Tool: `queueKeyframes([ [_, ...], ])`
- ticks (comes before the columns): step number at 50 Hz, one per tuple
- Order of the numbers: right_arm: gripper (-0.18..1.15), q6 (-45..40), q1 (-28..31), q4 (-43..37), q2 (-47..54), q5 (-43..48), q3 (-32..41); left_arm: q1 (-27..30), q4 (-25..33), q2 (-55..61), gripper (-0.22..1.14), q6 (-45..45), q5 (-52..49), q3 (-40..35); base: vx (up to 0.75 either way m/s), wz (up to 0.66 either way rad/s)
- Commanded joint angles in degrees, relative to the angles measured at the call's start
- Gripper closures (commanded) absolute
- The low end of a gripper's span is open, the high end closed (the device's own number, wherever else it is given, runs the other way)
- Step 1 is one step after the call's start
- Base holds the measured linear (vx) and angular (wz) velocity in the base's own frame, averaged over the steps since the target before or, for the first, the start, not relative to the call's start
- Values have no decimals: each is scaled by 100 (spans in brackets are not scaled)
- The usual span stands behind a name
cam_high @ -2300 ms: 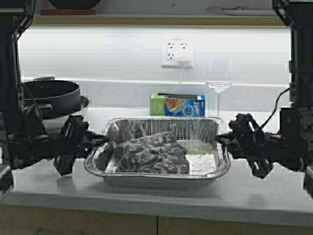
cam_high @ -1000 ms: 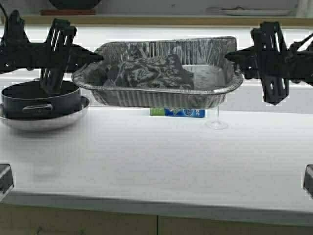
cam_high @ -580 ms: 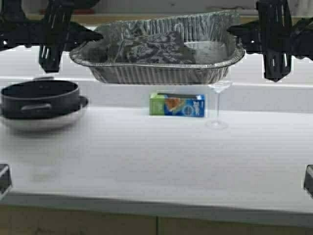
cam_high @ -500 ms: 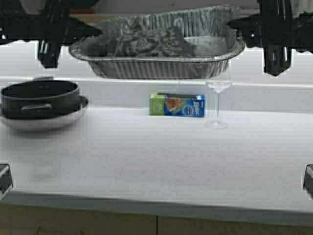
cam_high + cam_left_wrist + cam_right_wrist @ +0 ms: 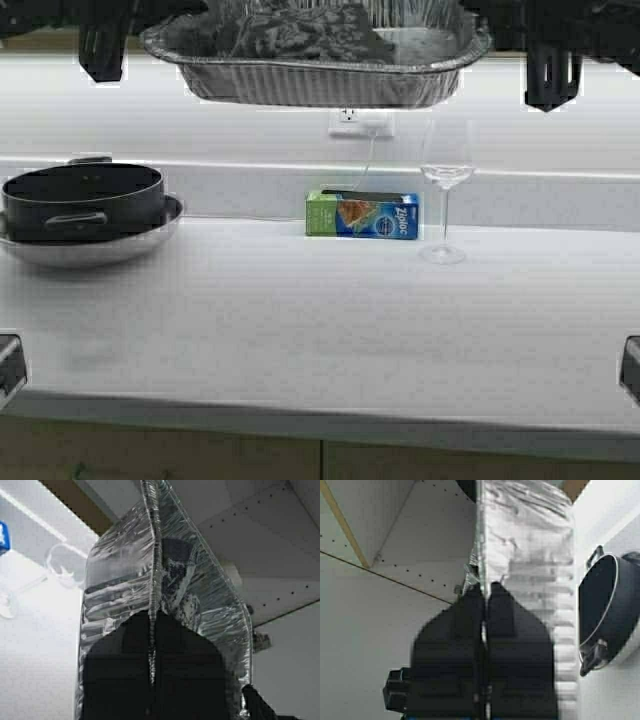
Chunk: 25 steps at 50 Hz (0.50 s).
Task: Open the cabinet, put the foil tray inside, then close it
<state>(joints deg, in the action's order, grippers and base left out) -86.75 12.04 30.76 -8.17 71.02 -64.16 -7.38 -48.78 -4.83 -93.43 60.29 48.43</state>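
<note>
The foil tray (image 5: 320, 82), ribbed and silver, hangs high above the counter at the top of the high view, with a dark crumpled mass (image 5: 300, 25) inside it. My left gripper (image 5: 172, 22) is shut on its left rim and my right gripper (image 5: 478, 18) is shut on its right rim. In the left wrist view the rolled rim (image 5: 152, 570) runs straight into my left gripper (image 5: 152, 614). In the right wrist view my right gripper (image 5: 483, 587) pinches the tray (image 5: 530, 540). Behind it show the cabinet's white inner panels (image 5: 420, 530) with peg holes (image 5: 280, 540). The cabinet doors below the counter show at the bottom of the high view.
On the counter below stand a black pot in a steel bowl (image 5: 85, 205) at the left, a green and blue bag box (image 5: 362, 214) and a wine glass (image 5: 446, 180) near the back wall. A wall outlet (image 5: 362, 122) sits just under the tray.
Both arms have raised the tray from the countertop up past the backsplash to the top of the view. Both grippers have kept their hold on its rims.
</note>
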Motion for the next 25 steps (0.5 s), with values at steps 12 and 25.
queueKeyframes([
  [12,89,-1257,-88,703,-185,-923,1714,-79,-448,18,88,-984,-633,-1661,0,0],
  [25,89,-2083,-97,835,0,-1942,2760,-79,-510,589,88,-1872,-914,-2646,0,0],
])
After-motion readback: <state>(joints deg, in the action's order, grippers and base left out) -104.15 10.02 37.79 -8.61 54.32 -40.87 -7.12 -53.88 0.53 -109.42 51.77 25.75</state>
